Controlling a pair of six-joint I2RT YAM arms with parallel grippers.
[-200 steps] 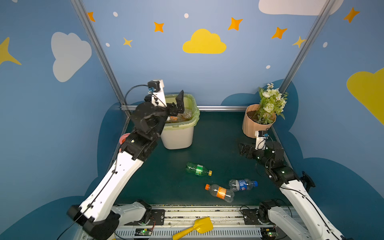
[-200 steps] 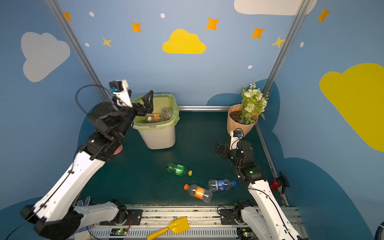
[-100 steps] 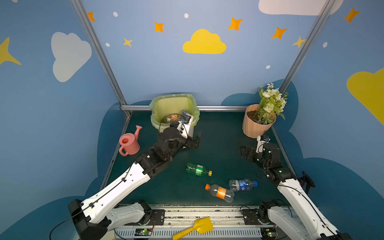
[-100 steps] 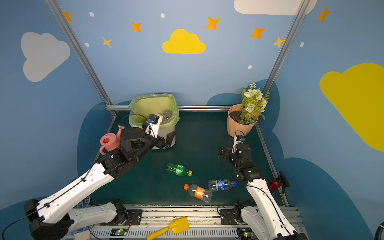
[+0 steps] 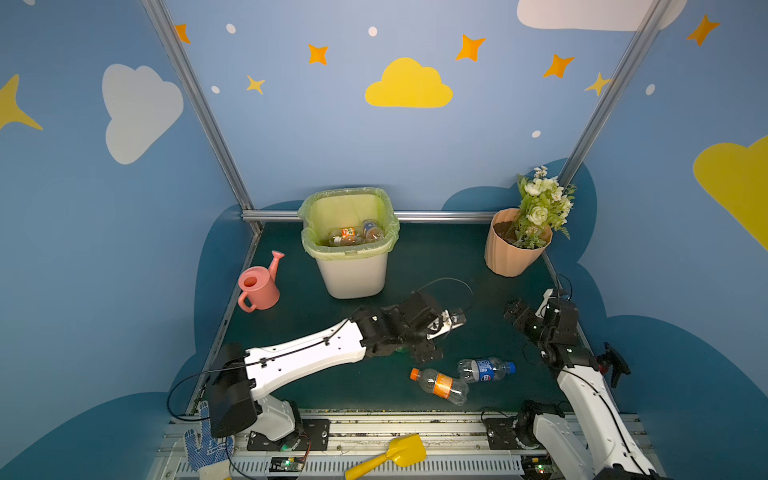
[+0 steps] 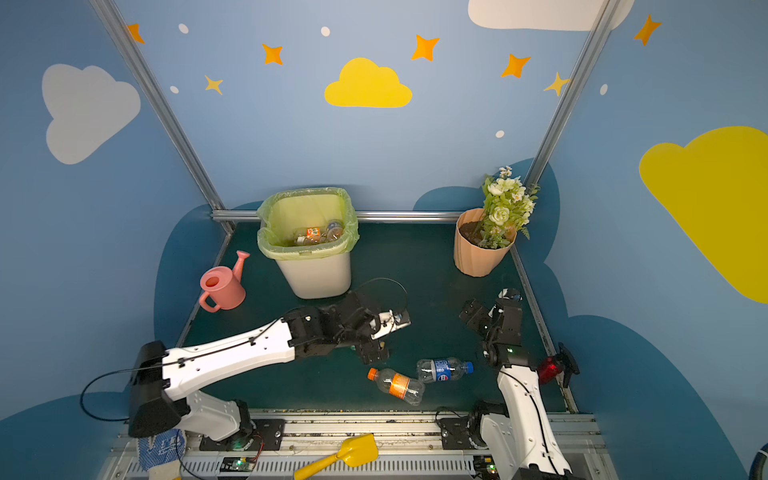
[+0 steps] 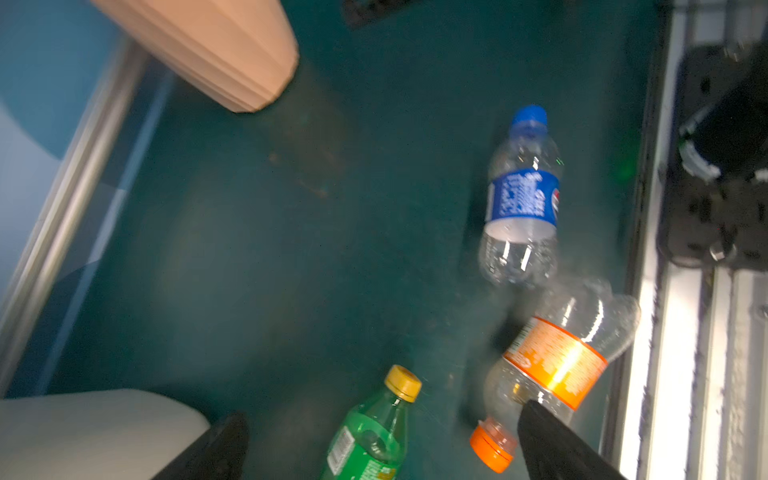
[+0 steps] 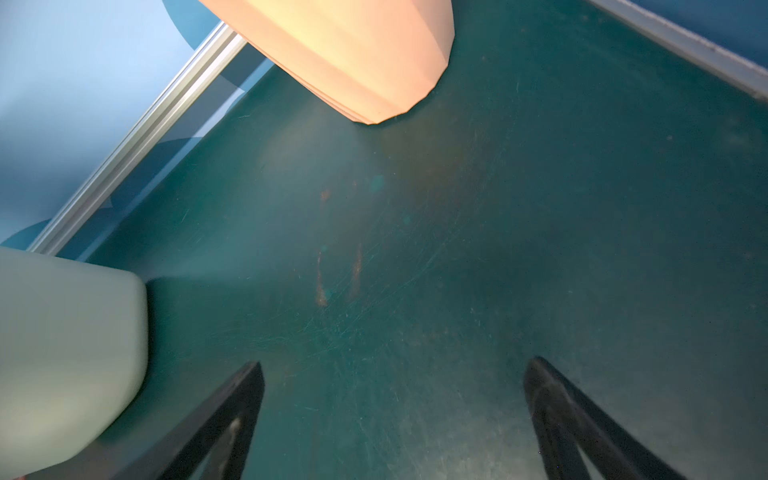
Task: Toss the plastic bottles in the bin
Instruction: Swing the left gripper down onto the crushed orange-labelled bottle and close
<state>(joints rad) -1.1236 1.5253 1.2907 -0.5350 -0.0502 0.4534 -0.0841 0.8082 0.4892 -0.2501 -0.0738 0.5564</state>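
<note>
The white bin [image 5: 353, 276] with a yellow-green liner stands at the back, with several plastic bottles [image 5: 351, 235] inside it. An orange-label bottle [image 5: 440, 384] and a blue-label bottle [image 5: 484, 369] lie on the green mat near the front. My left gripper [image 5: 419, 351] hangs open, low over a green bottle [image 7: 370, 436] with a yellow cap. Its fingers stand either side of that bottle without touching it. In both top views the arm hides nearly all of the green bottle. My right gripper [image 5: 517, 316] is open and empty above bare mat at the right.
A peach flowerpot [image 5: 509, 257] with flowers stands at the back right. A pink watering can [image 5: 257, 286] sits left of the bin. A yellow shovel [image 5: 395, 455] and a dotted glove [image 5: 203, 449] lie on the front rail.
My left arm swung from above the bin down and right to the mat, and is now low over the green bottle. The right arm shifted only slightly.
</note>
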